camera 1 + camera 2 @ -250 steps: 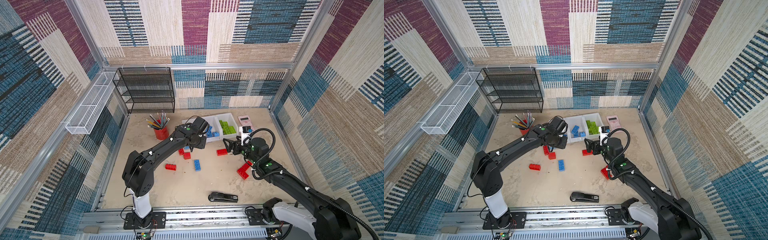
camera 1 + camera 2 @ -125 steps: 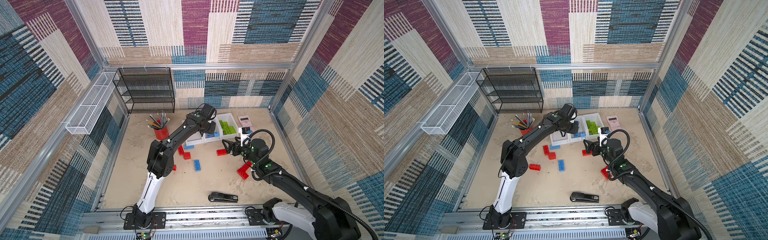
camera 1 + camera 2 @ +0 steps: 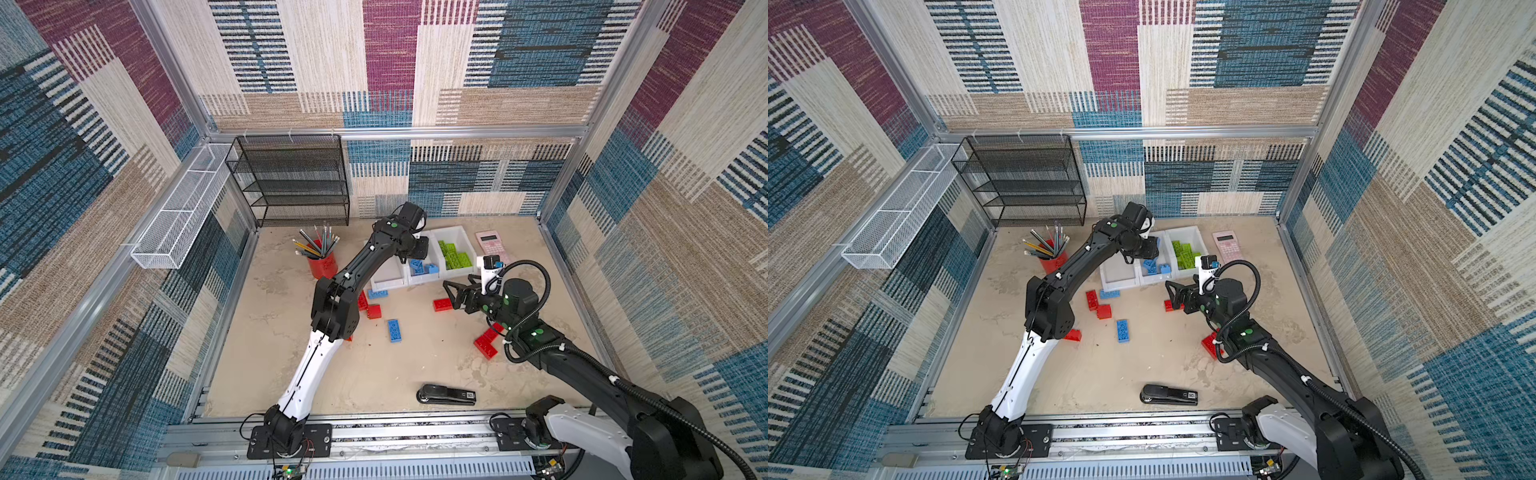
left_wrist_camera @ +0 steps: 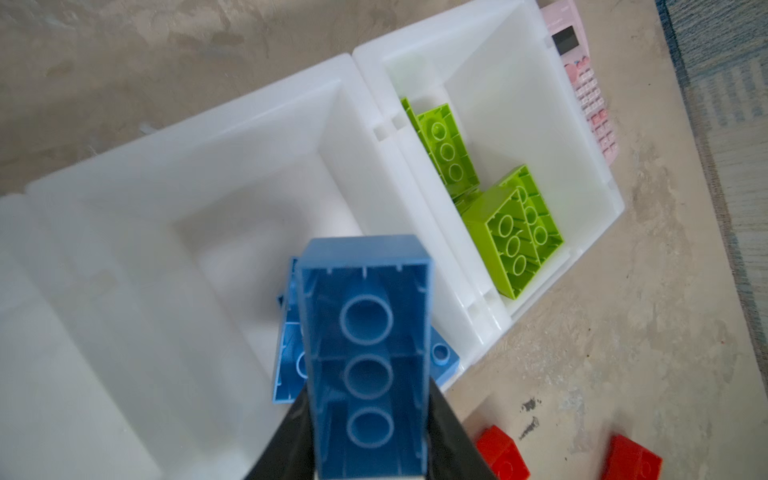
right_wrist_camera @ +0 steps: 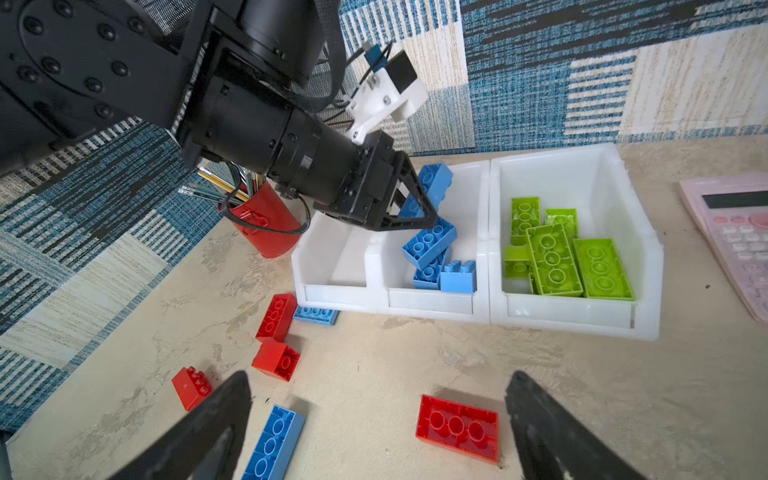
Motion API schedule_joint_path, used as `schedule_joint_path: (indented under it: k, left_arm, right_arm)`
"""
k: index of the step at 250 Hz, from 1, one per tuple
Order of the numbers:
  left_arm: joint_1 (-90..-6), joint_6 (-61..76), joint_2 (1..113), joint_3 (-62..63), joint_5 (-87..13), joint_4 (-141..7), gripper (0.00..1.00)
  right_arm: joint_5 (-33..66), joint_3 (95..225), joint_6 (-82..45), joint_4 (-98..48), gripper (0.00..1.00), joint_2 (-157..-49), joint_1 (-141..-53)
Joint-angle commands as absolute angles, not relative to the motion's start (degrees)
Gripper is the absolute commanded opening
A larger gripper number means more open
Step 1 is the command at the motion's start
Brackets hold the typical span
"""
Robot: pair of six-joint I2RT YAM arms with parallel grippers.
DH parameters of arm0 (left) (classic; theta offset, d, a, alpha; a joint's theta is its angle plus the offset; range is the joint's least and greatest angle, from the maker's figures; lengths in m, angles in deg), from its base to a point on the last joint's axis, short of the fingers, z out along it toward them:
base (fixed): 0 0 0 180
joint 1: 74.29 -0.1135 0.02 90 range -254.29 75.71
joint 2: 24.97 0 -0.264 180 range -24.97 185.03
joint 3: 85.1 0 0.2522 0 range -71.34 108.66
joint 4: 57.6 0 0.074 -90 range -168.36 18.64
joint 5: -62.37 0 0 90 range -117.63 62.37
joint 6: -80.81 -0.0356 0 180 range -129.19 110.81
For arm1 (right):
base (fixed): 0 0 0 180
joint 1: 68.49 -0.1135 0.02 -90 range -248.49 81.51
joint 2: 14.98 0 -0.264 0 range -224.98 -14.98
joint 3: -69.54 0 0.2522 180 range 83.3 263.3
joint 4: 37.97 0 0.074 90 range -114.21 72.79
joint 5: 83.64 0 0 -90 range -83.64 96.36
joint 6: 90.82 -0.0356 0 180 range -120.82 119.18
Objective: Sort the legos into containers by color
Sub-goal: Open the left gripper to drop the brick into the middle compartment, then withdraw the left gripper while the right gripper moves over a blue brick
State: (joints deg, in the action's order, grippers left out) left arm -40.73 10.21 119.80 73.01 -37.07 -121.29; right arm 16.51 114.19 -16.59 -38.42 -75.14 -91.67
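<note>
Blue brick [image 4: 365, 353] sits clamped in the left gripper [image 4: 368, 399] above the middle bin [image 4: 208, 158], over other blues [image 5: 430, 245]; dropping it there comes next, I judge. Right gripper [image 5: 379, 376], jaws apart, hovers near a red brick [image 5: 457, 428].

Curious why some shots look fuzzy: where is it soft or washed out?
Left wrist view: the blue brick near the lens is soft, the white bins wash out. Right wrist view: right gripper's fingers blur, the table is sharp. Both top views: crisp.

A robot lab cell: aluminium frame [image 3: 395, 132], patterned walls [image 3: 316, 54].
</note>
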Motion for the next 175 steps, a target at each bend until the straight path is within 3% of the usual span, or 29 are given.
schedule_joint_path:
  k: [1, 45, 100, 175]
  left_arm:
    - [-40.89, 11.13, 118.93, 72.71, -38.80, -121.04, 0.49]
    - [-40.96, 10.68, 115.45, 69.92, -37.91, -121.31, 0.57]
    - [-41.03, 10.84, 107.09, 61.05, -36.49, -120.10, 0.57]
    - [-40.98, 12.32, 83.72, 34.30, -33.40, -111.70, 0.57]
  right_arm:
    - [16.90, 114.87, -16.51, -38.81, 0.96, -74.57, -91.80]
    - [16.99, 116.51, -16.27, -36.25, 0.97, -73.65, -92.21]
    - [15.90, 118.05, -15.52, -29.99, 0.97, -69.99, -92.26]
    - [13.92, 122.01, -15.64, -20.78, 0.98, -70.87, -94.87]
